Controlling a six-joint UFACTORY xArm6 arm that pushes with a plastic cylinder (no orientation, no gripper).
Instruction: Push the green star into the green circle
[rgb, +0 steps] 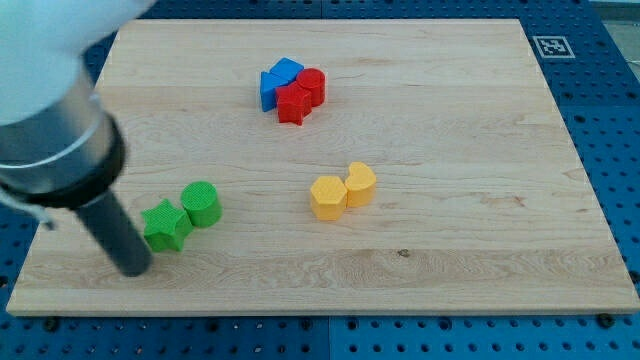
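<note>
A: Where is the green star (165, 224) seen?

B: It is seen low on the desk (450, 270), at about 8 o'clock from the middle. The green circle (201, 203) is right by it, at the star's 2 o'clock. The two look like they are touching, or nearly so.

A: And my tip (135, 268)?

B: My tip is placed just beside the star, at the star's 8 o'clock. No hand is fitted here, only a dark rod, so nothing can be said to be apart or together.

A: How should the push be done well?

B: It is judged that very little is left to do. The star should be nudged slowly toward 2 o'clock, in a straight line through its middle. If it is hit off to one side, it may be spun past the circle. If it is pushed hard, the circle may be knocked away.

A: Is anything in the way?

B: Nothing is seen between them. Two yellow blocks (343, 190) are set close together, near the middle. Two blue blocks (276, 82) and two red blocks (302, 94) are bunched together near 12 o'clock, far from the push.
</note>
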